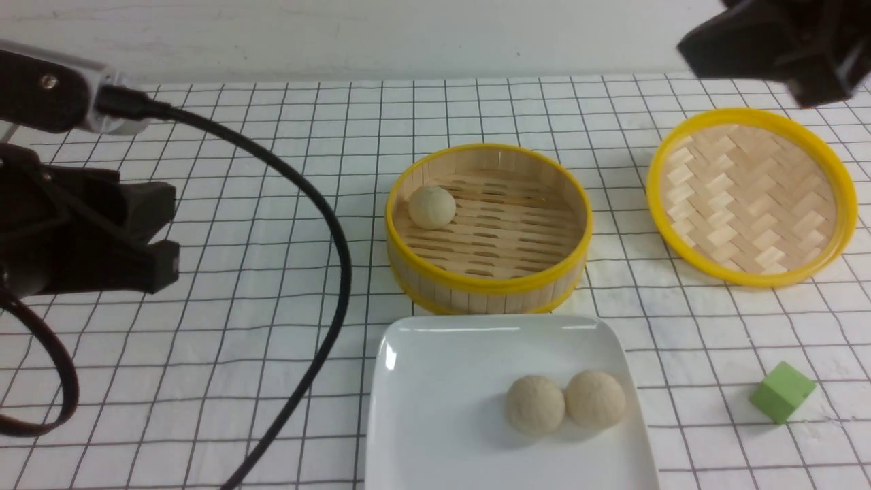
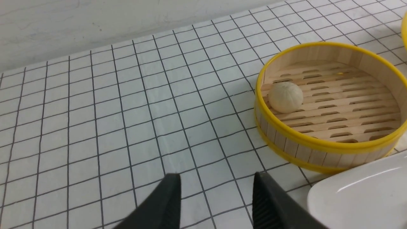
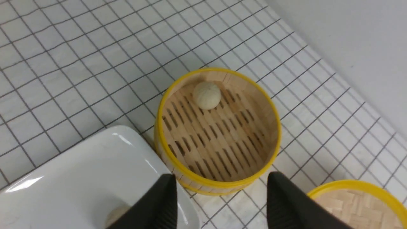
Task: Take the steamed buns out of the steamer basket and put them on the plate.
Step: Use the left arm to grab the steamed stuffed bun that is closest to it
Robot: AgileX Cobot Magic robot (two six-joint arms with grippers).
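Sitting at ten o'clock on the basket (image 1: 490, 284) floor, one bun (image 1: 431, 207) waits, tucked close to the slat wall; touching it or not, I can't tell. Two other buns (image 1: 535, 405) lie side by side, touching, on the plate (image 1: 422, 395), in its three o'clock half. I'd call the job two-thirds done.

Now, that bun: it looks light and soft, a matte, slightly rough ball. Grip should come easy, but a hard squeeze would likely dent it. Being round, it may roll on the slats if nudged. Best hold, to my eye: come from above and straddle its widest middle. Line the jaws along the wall rather than across it, since there's little room on the wall side.

Left jaws stand wide and empty, hovering over the table (image 1: 272, 204) well out at nine o'clock from the basket. Right jaws, also wide and empty, hang high near the lid (image 1: 748, 197), roughly two o'clock from the basket.

Surface: white cloth with a black grid, flat with faint ripples. The plate is glossy, so a released bun could roll; its nine o'clock half is bare. The lid lies at three o'clock from the basket, a green cube (image 1: 782, 393) at three o'clock from the plate, both well apart from the route. A black cable (image 1: 333, 258) loops over the table at nine o'clock from the plate.
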